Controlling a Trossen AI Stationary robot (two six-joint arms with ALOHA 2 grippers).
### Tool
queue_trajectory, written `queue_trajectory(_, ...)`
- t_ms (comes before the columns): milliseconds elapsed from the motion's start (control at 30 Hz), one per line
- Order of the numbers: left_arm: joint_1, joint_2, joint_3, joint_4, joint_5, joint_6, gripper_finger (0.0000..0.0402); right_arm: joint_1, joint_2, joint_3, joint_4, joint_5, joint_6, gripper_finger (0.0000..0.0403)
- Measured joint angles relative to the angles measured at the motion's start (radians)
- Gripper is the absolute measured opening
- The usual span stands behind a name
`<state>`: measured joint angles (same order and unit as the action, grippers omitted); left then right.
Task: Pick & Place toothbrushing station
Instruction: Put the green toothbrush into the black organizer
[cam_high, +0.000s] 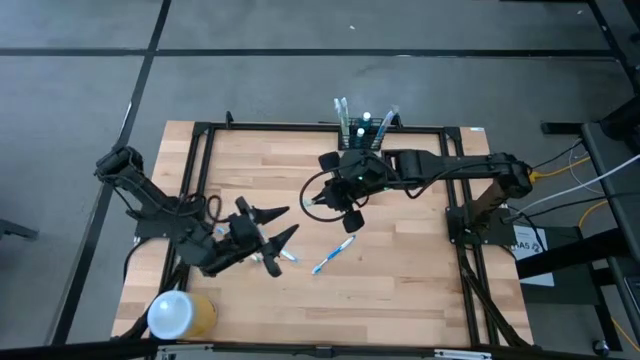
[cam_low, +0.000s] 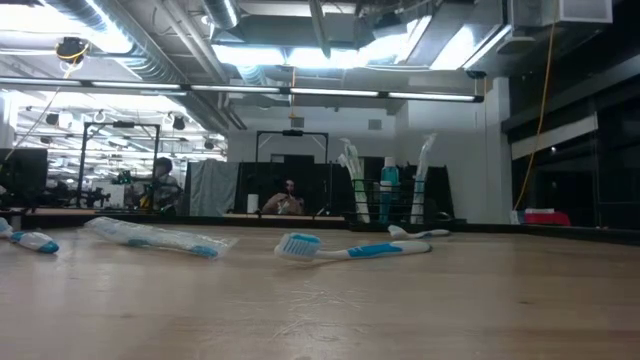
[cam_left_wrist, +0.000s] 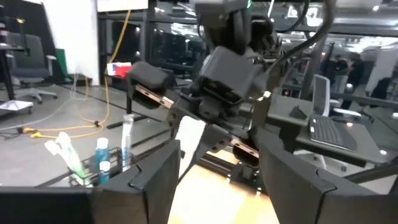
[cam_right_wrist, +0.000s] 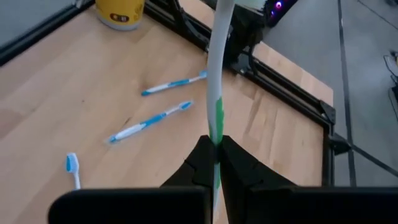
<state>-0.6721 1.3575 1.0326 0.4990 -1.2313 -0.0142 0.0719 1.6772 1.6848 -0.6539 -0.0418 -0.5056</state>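
table (cam_high: 400, 270) was a pale wood-plank top inside a black metal frame, set on a grey floor with dark seams. toothbrushing station (cam_high: 365, 128) stood at the far edge of the table, a small black rack holding several upright brushes and tubes; in the low view it showed against the room behind (cam_low: 388, 195). right gripper (cam_high: 348, 192) hung over the middle of the table, near the station, its fingers pressed together on a white toothbrush with a green stripe (cam_right_wrist: 217, 93). left gripper (cam_high: 278, 225) was over the near left part of the surface, fingers spread wide and holding nothing. blue-and-white toothbrush (cam_high: 333, 254) lay flat on the wood between the two grippers, and another wrapped one (cam_low: 155, 238) lay beside it; a third item under the left gripper was probably a brush too, but it was partly hidden. yellow cylinder with a white top (cam_high: 180, 313) stood at the near left corner. room beyond was a workshop with ceiling lights and a seated person (cam_low: 160, 185) far off.
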Motion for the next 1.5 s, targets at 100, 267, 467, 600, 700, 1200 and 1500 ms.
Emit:
queue_trajectory(100, 0.031, 0.000, 0.016, -0.077, 0.028, -0.046, 0.0211, 0.009, 0.000, 0.000, 0.020, 0.000, 0.011, 0.0009)
queue_trajectory(267, 0.062, 0.001, 0.040, -0.114, 0.039, -0.027, 0.0206, 0.024, 0.000, 0.000, 0.024, 0.000, 0.027, 0.0009)
queue_trajectory(467, 0.099, 0.001, 0.042, -0.153, 0.106, -0.073, 0.0191, 0.025, 0.000, 0.000, 0.043, 0.000, 0.032, 0.0009)
queue_trajectory(600, 0.106, 0.001, 0.042, -0.167, 0.108, -0.095, 0.0163, 0.027, -0.001, 0.000, 0.055, 0.005, 0.038, 0.0009)
queue_trajectory(700, 0.106, 0.001, 0.042, -0.167, 0.099, -0.094, 0.0123, 0.027, -0.001, 0.000, 0.055, 0.005, 0.046, 0.0009)
queue_trajectory(1200, 0.106, 0.001, 0.042, -0.153, 0.099, -0.102, 0.0010, 0.028, -0.001, 0.000, 0.057, 0.016, 0.050, 0.0007)
queue_trajectory(1500, 0.105, 0.001, 0.042, -0.045, 0.071, -0.005, 0.0008, 0.031, -0.003, 0.000, 0.098, 0.032, 0.080, 0.0007)
